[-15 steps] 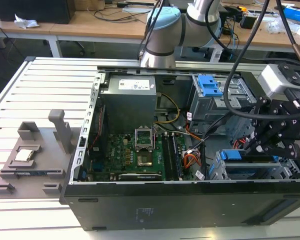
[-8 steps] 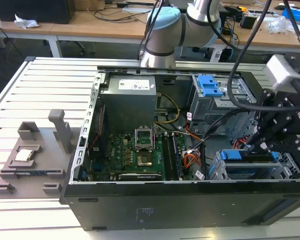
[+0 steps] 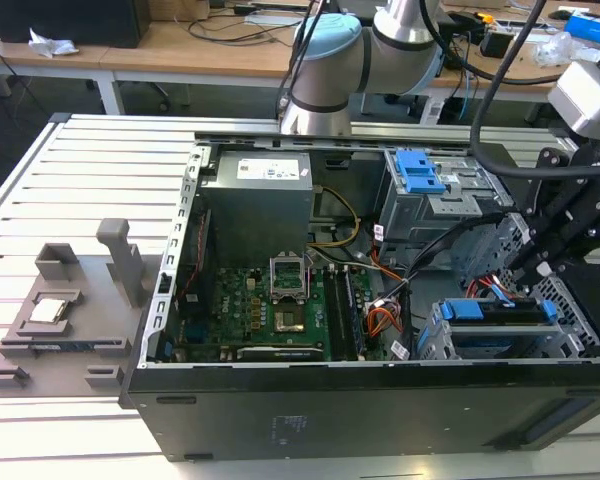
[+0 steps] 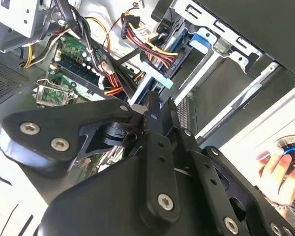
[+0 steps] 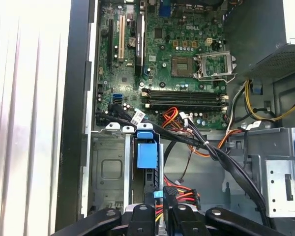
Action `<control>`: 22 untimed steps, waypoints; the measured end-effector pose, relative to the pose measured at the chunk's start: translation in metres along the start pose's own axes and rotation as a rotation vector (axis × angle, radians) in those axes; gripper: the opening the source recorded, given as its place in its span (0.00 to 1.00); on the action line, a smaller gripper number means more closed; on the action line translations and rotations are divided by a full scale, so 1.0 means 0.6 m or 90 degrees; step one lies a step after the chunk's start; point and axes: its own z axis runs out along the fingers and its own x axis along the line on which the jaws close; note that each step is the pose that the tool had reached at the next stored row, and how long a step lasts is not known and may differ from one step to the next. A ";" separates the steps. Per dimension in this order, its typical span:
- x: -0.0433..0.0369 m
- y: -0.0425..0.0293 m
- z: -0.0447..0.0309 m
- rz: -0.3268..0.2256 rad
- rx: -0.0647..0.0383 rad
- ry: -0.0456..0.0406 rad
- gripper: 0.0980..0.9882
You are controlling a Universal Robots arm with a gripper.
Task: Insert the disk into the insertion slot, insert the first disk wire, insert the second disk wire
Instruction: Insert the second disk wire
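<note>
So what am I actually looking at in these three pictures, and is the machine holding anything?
An open computer case lies on a slatted table. Behind it stands the robot arm; its black gripper hangs over the drive cage. One camera watches from off the arm; two ride on its wrist. The disk, in its blue carrier, sits in the insertion slot, coloured wires beside it. A grey fixture lies on the table. The gripper grips nothing.
</note>
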 end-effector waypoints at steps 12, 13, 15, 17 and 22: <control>-0.003 0.001 -0.004 0.000 0.000 0.0000 0.01; -0.003 0.001 -0.006 0.000 0.000 0.0000 0.01; -0.003 0.002 -0.014 0.000 0.000 -0.0001 0.01; -0.004 0.003 -0.018 0.000 0.000 0.0000 0.01; -0.004 0.004 -0.024 0.000 0.000 -0.0001 0.01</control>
